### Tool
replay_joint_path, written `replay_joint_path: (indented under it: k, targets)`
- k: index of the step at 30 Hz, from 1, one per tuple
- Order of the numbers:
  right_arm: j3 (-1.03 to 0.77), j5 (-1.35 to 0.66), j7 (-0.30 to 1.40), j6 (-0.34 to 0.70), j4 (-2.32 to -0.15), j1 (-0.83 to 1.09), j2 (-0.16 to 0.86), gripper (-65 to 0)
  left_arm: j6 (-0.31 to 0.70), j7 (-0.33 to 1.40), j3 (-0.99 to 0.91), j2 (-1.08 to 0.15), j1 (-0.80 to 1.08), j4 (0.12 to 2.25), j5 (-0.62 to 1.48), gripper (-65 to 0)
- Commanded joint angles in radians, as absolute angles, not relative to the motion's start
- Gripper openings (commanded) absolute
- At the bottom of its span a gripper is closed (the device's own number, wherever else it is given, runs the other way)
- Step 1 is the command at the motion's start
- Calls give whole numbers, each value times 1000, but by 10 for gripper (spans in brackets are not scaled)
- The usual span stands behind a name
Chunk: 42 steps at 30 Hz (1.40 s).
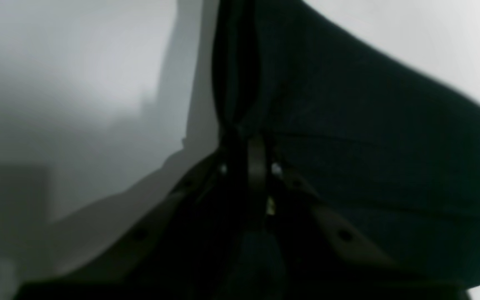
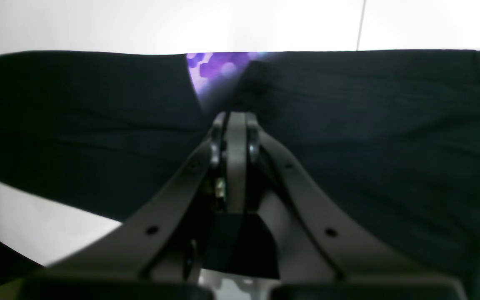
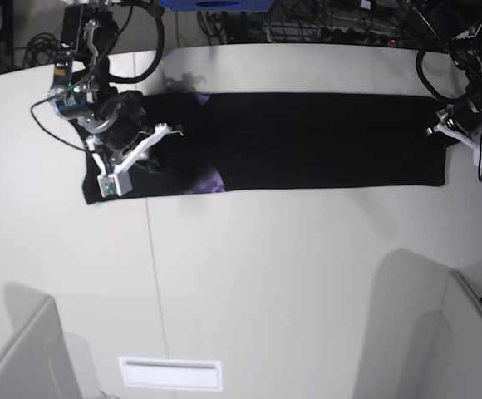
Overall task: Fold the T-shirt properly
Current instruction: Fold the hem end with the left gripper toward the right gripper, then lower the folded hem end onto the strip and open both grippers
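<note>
The black T-shirt [image 3: 307,141] lies as a long strip across the far part of the white table [image 3: 266,274]. My right gripper [image 3: 173,160] is over the strip's left part, where the cloth bunches and a purple print [image 3: 212,183] shows. In the right wrist view this gripper [image 2: 236,118] is shut, pinching black cloth [image 2: 369,125] just below the purple print [image 2: 215,68]. My left gripper [image 3: 450,125] is at the strip's right end. In the left wrist view it [image 1: 246,141] is shut on a raised fold of the black cloth [image 1: 369,146].
Cables and a blue box [image 3: 216,4] sit along the table's back edge. Grey panels stand at the front left [image 3: 25,357] and front right [image 3: 440,332]. A white slot plate [image 3: 170,372] lies near the front edge.
</note>
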State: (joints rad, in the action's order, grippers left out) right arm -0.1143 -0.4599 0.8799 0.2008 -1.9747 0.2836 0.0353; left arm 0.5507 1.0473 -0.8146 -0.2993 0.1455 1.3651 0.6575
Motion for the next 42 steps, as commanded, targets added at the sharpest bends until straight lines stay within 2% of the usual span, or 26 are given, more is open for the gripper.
replay_joint_path:
  k: [1,3,7,12,15,18,20,28,34,42]
  targets:
    - [-117,-470,855,206,-1994,277,39,-650,549,1021,-837,-329,145,1435,674,-650]
    - [-119,-472,854,206,-1994,277,38,-650,538,1023,-828,-329,180,1541,674,-650]
    - [-119,-472,854,206,-1995,275,38,-650,438,1021,-746,-305,252,1758,674,-650]
    - [-120,-472,854,205,-1995,272,38,-650,421,1023,-582,-248,305,1885,674,-650]
    - [-120,-472,854,205,-1995,271,38,-650,403,1026,-493,-208,305,1888,674,-650]
    - [-160,-473,854,205,-1995,271,33,-650,311,1021,-398,-185,295,1890,674,-650]
    - [-193,-473,854,205,-1995,269,22,-650,285,1020,-335,-179,288,1890,674,-650]
    - [-268,-473,854,205,-1995,269,24,-650,277,1023,-191,-114,206,1857,673,-650]
    - [-268,-473,854,205,-1995,269,24,-650,196,1021,-76,-101,193,1842,621,-650]
    - [-268,-473,854,205,-1995,254,24,-650,194,1026,-51,-105,203,1844,618,-650]
